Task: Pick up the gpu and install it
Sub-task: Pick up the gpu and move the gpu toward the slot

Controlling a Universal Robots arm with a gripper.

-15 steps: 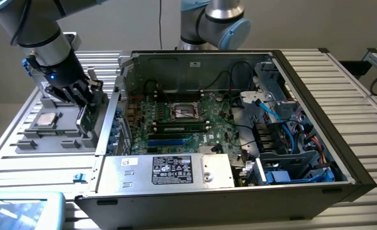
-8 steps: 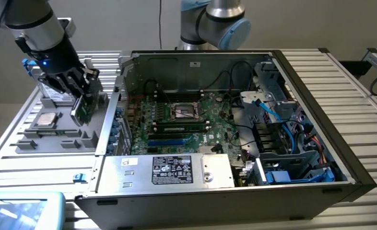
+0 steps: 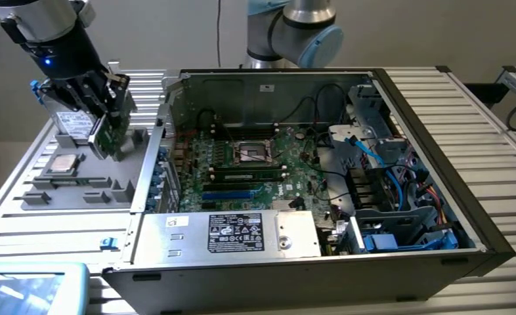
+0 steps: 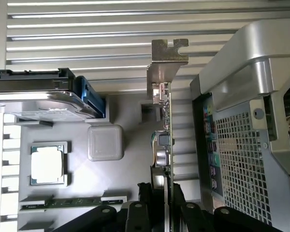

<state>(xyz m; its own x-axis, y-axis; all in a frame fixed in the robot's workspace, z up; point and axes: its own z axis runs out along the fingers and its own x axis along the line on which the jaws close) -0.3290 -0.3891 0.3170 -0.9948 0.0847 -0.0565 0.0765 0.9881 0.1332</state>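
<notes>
Between the fingers of your gripper the graphics card is clamped on edge, the grey tray below, the open computer just beside; the grasp seems made, installing remains.

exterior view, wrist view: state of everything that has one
thin green gpu card with silver bracket: upright, held over grey plastic tray
black gripper: shut on that card
black computer case: open, side panel off
silvery hard drive: standing in tray
square cpu chip: flat in tray recess
</notes>
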